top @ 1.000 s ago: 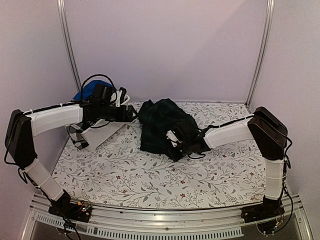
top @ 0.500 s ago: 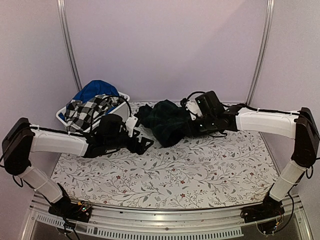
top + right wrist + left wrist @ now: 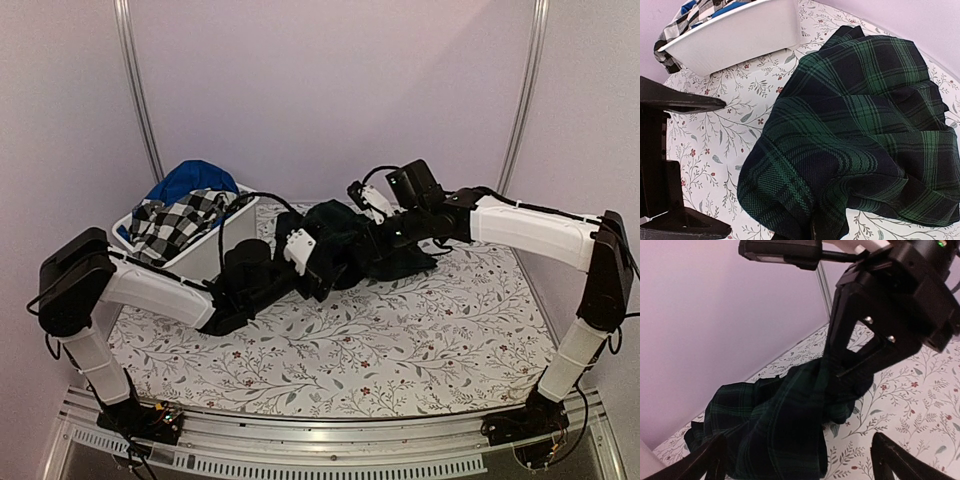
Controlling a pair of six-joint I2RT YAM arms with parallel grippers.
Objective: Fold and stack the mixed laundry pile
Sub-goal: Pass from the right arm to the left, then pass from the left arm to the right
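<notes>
The dark green-navy tartan garment (image 3: 345, 248) lies bunched at the back centre of the table. My right gripper (image 3: 388, 236) is shut on a fold of it and holds that fold up off the table. In the right wrist view the tartan garment (image 3: 860, 125) fills the centre and right and hides my own fingertips. My left gripper (image 3: 325, 272) is open just left of the cloth. In the left wrist view its fingers (image 3: 705, 460) stand wide apart round the lower edge of the tartan garment (image 3: 775, 430). The checked shirt (image 3: 175, 222) and a blue garment (image 3: 190, 180) lie in the tub.
A white plastic tub (image 3: 205, 255) stands at the back left on the floral tablecloth (image 3: 400, 340). Its wall (image 3: 740, 35) is close to the tartan cloth. Purple walls close in the back and both sides.
My left arm left the tub and swung across to the table centre, its jaws opening wider. My right arm moved up and raised a fold of the tartan garment.
</notes>
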